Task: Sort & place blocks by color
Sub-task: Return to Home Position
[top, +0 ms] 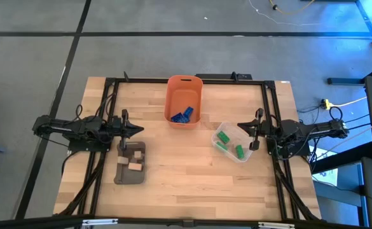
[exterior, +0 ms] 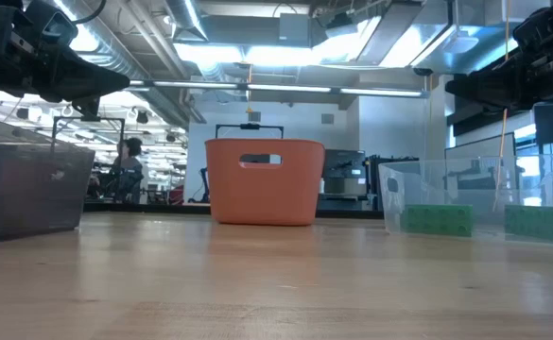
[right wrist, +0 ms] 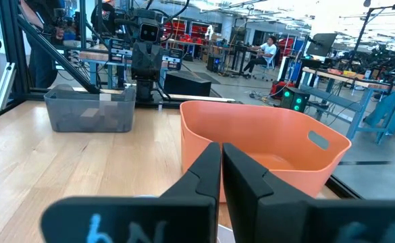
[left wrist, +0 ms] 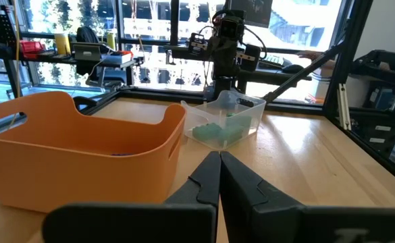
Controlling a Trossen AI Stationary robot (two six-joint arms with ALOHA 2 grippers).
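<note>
Blue blocks (top: pixel 181 115) lie in the orange bin (top: pixel 184 86) at the table's far middle. Green blocks (top: pixel 224 137) lie in a clear container (top: pixel 246 157) toward the right. Tan blocks (top: pixel 135 166) sit in the grey tray (top: pixel 123 177) toward the left. My left gripper (top: pixel 141 130) hovers shut above the table at the left, just beyond the tray's far end, and points level toward the right. My right gripper (top: pixel 238 126) hovers shut over the clear container's far right edge and points toward the left. Neither holds anything.
A black frame (top: pixel 186 81) runs around the table's far and side edges. Bare wood lies between the containers and along the near edge. In the low view the orange bin (exterior: pixel 265 181) stands mid-table, between the grey tray (exterior: pixel 25 189) and the clear container (exterior: pixel 475 194).
</note>
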